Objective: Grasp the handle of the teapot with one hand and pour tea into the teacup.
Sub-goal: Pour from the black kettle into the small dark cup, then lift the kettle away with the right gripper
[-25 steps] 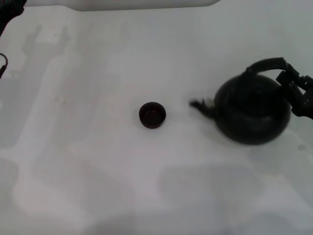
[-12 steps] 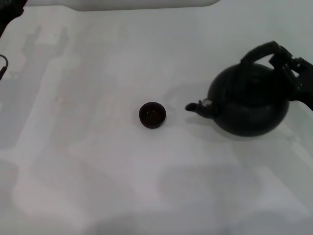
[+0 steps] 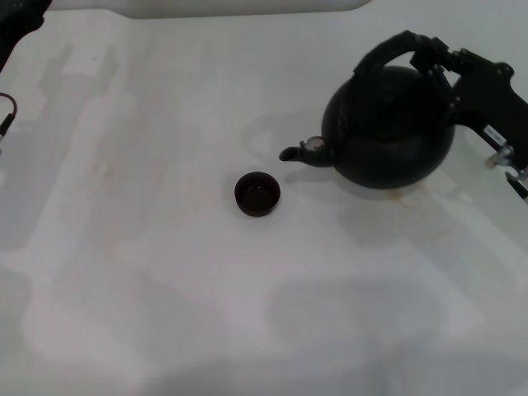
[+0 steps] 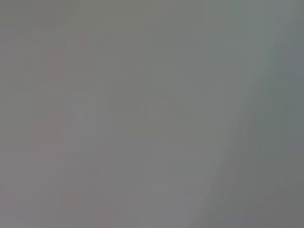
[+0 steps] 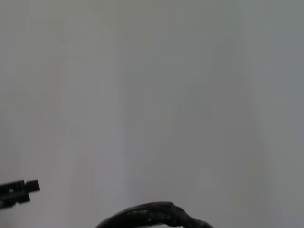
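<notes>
The black teapot (image 3: 388,128) hangs above the table at the right in the head view, its spout (image 3: 299,152) pointing left toward the teacup (image 3: 257,194). The small dark teacup stands alone mid-table, below and left of the spout tip. My right gripper (image 3: 436,59) is shut on the right side of the arched handle (image 3: 384,51). The handle's arc also shows in the right wrist view (image 5: 152,213). No tea shows at the spout, and the cup's inside is too dark to read. My left arm (image 3: 16,18) is parked at the far left corner.
The white table (image 3: 165,272) spreads around the cup. A faint brownish mark (image 3: 404,195) lies on the table under the pot. A pale edge (image 3: 247,7) runs along the back. A cable (image 3: 7,115) hangs at the left border.
The teapot has risen off the table and moved left and back, bringing its spout closer to the cup. My right gripper moved with it. The cup has not moved.
</notes>
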Motion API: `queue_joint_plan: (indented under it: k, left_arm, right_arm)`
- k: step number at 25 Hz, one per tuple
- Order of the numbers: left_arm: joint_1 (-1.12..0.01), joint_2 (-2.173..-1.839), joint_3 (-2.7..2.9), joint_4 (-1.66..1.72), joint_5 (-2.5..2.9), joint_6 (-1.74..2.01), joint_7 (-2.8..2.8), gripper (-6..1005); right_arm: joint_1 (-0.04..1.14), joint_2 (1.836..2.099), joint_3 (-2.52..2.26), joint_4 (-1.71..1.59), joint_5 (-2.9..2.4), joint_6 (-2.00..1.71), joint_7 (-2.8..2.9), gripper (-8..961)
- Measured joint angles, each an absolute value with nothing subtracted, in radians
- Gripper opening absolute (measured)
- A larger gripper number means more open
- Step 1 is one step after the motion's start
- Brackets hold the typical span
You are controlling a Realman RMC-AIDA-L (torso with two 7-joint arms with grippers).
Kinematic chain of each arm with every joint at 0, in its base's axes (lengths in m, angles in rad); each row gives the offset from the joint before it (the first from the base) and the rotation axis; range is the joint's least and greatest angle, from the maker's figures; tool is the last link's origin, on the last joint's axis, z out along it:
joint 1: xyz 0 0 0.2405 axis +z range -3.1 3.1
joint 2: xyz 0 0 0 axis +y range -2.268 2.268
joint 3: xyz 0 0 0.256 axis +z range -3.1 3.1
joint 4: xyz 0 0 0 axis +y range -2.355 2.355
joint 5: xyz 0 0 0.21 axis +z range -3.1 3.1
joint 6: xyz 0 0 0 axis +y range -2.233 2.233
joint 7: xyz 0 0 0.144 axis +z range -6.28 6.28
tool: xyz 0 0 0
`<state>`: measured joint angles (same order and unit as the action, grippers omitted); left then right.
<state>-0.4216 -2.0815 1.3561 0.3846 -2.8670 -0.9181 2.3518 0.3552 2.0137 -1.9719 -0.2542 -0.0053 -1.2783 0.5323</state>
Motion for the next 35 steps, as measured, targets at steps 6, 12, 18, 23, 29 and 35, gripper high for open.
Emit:
queue_joint_plan:
  k: [6,12,18,23,29,35]
  left_arm:
    - [-0.424,-2.081,1.356,0.384,-2.871,-0.912,2.352,774]
    - [-0.427,-2.081,1.356,0.383,-2.872,-0.911,2.352,775]
    - [-0.430,-2.079,1.351,0.383,-2.873,-0.911,2.352,775]
    - [-0.434,-2.078,1.350,0.383,-2.873,-0.909,2.352,774]
    - [-0.439,-2.077,1.350,0.383,-2.873,-0.909,2.352,774]
    - [-0.440,-2.077,1.350,0.384,-2.873,-0.908,2.352,775]
  right_arm:
    - [0.366,2.013,-1.986,-0.307,-0.005,-1.245,0.363,190]
    - [0.378,2.013,-2.002,-0.328,-0.005,-1.243,0.256,183]
    - [0.393,2.014,-2.008,-0.338,-0.005,-1.222,0.181,155]
    - [0.396,2.014,-2.017,-0.343,-0.005,-1.224,0.094,154]
    - [0.396,2.015,-2.023,-0.348,-0.005,-1.226,-0.014,148]
    - [0.396,2.016,-2.029,-0.349,-0.005,-1.226,-0.065,138]
